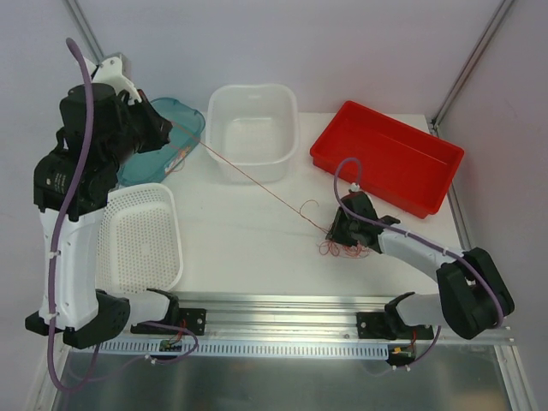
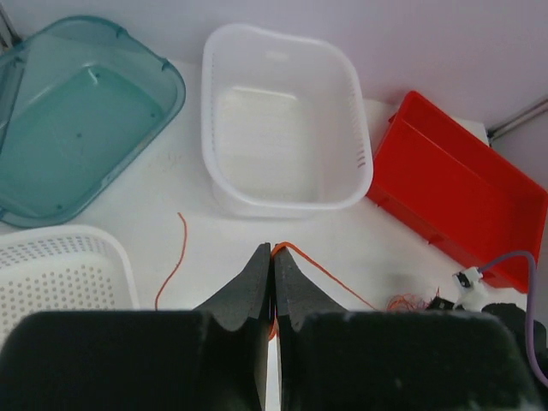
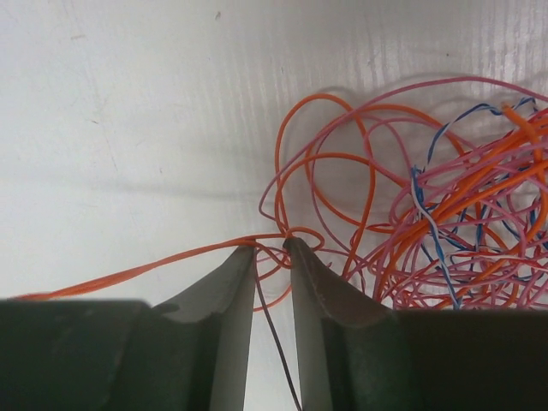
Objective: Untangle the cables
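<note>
Cables (image 1: 342,248), top view: bunched on the table (image 1: 240,248) at 4 o'clock, directly under the right claw (image 1: 342,233). One orange strand (image 1: 257,184) runs taut from the bunch toward 10 o'clock, up to the left claw (image 1: 175,135), which is held high.

Left wrist view: left claw is together, pinching the strand at its tips. A loose end (image 2: 177,248) hangs at 9 o'clock of the tips.

Right wrist view: right claw stands a little apart. Loops cross its tips and nothing looks pinched. The bunch sits at 2 o'clock.

Recommendation: pin the bunch beside the strand's exit, not on it. Then draw the left claw slowly toward 10 o'clock, stopping if the loops cinch.
</note>
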### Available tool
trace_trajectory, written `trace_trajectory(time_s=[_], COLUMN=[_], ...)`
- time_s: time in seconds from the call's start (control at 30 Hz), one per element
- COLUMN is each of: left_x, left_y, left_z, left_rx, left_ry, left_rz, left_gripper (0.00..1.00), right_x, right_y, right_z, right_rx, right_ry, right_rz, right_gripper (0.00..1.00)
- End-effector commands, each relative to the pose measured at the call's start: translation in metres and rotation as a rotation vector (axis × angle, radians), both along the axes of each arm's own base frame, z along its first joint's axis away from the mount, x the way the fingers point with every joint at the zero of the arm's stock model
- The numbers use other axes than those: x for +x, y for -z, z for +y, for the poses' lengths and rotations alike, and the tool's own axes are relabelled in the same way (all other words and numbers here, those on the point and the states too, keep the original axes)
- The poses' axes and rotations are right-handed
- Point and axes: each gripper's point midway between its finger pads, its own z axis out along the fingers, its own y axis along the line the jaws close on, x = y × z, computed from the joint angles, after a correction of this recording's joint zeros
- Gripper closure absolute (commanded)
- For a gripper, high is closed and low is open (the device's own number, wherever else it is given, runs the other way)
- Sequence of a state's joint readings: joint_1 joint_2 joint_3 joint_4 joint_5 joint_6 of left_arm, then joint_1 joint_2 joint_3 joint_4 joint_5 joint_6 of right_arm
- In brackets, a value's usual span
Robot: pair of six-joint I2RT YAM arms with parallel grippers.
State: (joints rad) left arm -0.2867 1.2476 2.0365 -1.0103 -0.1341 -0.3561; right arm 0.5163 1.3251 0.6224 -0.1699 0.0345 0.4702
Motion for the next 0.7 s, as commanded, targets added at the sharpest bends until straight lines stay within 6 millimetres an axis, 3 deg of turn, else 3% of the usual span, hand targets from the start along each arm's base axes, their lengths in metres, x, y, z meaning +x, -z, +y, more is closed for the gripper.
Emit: trace_trajectory(time_s=[0.0,0.03,0.13,0.37,0.43,0.5,0.53,0.6,0.63,0.67], left_x=[-0.001,-0.004,-0.007,-0.015,-0.012,-0.004,0.004,0.008,0.015,0.012], left_y=[-0.076,-0.086,-0.094,-0.097,-0.095,-0.089,-0.076,-0.068,-0.05,-0.051], left_z=[0.045,0.05,0.071,0.123,0.116,0.095,0.088,0.068,0.059,0.051], left_rx=[0.031,0.035,0.065,0.175,0.163,0.136,0.141,0.114,0.1,0.071], left_ry=[-0.187,-0.205,-0.305,-0.563,-0.526,-0.41,-0.372,-0.263,-0.221,-0.184], left_rz=[-0.249,-0.278,-0.298,-0.294,-0.293,-0.288,-0.255,-0.25,-0.208,-0.225], left_gripper=[1.0,1.0,1.0,1.0,1.0,1.0,1.0,1.0,1.0,1.0], right_x=[-0.037,-0.037,-0.04,-0.041,-0.04,-0.039,-0.036,-0.033,-0.031,-0.03], right_y=[0.029,0.029,0.027,0.015,0.009,0.001,-0.004,-0.013,-0.017,-0.022], right_z=[-0.046,-0.047,-0.048,-0.059,-0.06,-0.062,-0.063,-0.067,-0.067,-0.065], right_rx=[-0.17,-0.172,-0.167,-0.198,-0.211,-0.222,-0.229,-0.244,-0.249,-0.248], right_ry=[0.057,0.061,0.064,0.084,0.075,0.065,0.059,0.058,0.041,0.025], right_rz=[0.136,0.137,0.136,0.104,0.088,0.067,0.052,0.024,0.009,-0.004], right_gripper=[0.73,0.72,0.71,0.68,0.67,0.64,0.64,0.62,0.61,0.58])
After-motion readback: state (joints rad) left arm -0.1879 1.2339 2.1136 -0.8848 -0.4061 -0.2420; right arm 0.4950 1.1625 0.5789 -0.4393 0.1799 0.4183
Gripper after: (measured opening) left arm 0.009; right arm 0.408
